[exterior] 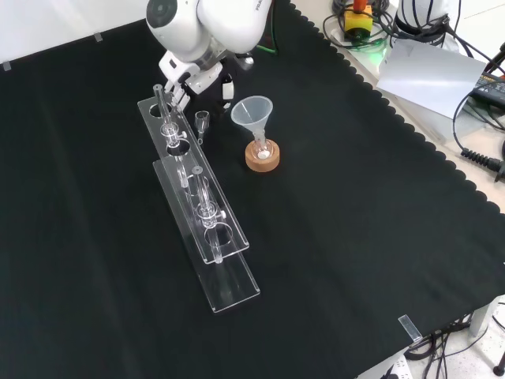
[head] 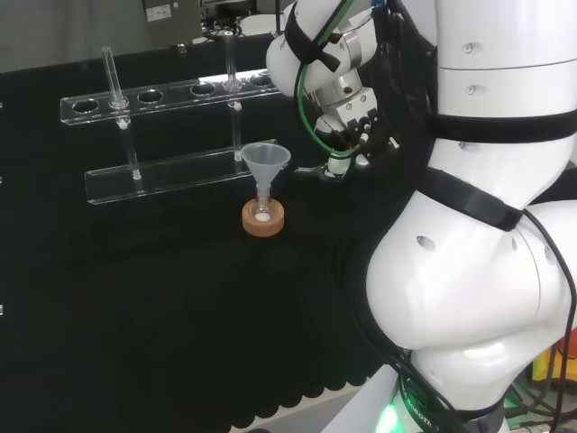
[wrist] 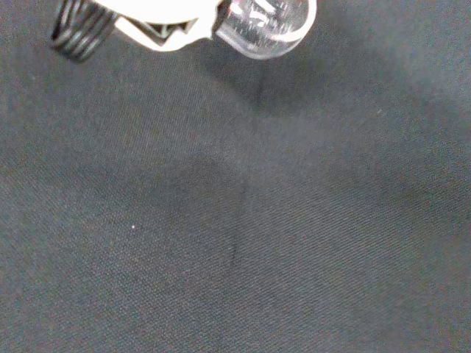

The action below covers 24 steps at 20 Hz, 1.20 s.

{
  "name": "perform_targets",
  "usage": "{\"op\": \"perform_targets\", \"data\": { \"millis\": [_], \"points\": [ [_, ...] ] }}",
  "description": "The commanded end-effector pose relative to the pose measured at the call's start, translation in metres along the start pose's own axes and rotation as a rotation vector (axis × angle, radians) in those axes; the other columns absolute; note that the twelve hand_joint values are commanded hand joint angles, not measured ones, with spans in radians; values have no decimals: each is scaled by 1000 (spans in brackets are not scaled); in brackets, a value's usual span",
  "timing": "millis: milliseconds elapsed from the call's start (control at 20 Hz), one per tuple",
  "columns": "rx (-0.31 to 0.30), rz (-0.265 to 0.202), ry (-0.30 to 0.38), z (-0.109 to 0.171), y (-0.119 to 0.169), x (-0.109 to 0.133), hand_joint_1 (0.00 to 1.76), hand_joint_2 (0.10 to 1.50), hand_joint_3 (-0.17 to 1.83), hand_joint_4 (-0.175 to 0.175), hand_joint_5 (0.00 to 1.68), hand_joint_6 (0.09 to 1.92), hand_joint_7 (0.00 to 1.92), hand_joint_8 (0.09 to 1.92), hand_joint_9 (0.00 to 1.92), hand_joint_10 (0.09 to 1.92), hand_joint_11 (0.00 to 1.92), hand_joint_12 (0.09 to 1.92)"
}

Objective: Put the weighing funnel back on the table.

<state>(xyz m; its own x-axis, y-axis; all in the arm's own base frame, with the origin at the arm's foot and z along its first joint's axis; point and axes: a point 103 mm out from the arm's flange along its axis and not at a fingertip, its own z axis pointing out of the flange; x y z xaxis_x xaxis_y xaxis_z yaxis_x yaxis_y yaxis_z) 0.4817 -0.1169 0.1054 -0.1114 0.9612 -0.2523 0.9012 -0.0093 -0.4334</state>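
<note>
Black cloth across the whole bench. White arm links big at right of head view, reaching out over the far part of the cloth. Long clear rack in two tiers, left of centre in front view, running near to far; upright glass tubes in some holes. Hand at the arm's end, right of and a bit beyond the funnel in head view; in front view hand at the far end of the rack, low over the cloth. Fingers curled down, part open, the weighing funnel held in them. Funnel mouth up, stem down in a small flask, untouched, apart from the hand. Cork ring under the flask, flat on the cloth, right of the rack in front view. Weighing funnel small and clear, between the rack's far end and the funnel in front view, just beside the rack; in head view weighing funnel poking left from under the fingers. In wrist view its round clear bowl touching a white part of the hand, dark shadow on the cloth right by it. Touching the cloth or just above: cannot tell.
</note>
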Motion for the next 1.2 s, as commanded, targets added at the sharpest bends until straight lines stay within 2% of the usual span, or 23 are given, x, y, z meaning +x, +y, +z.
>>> {"op": "perform_targets", "data": {
  "millis": [50,700,1200],
  "points": [
    [-48,32,14,-28,-31,-7,911,625,751,-48,410,348,382,737,664,613,365,1325],
    [-140,73,21,-75,-90,-5,890,642,744,-50,458,303,467,725,722,600,383,1319],
    [-188,89,17,-93,-122,-1,883,655,725,-48,492,299,494,703,748,572,397,1314]
  ]
}}
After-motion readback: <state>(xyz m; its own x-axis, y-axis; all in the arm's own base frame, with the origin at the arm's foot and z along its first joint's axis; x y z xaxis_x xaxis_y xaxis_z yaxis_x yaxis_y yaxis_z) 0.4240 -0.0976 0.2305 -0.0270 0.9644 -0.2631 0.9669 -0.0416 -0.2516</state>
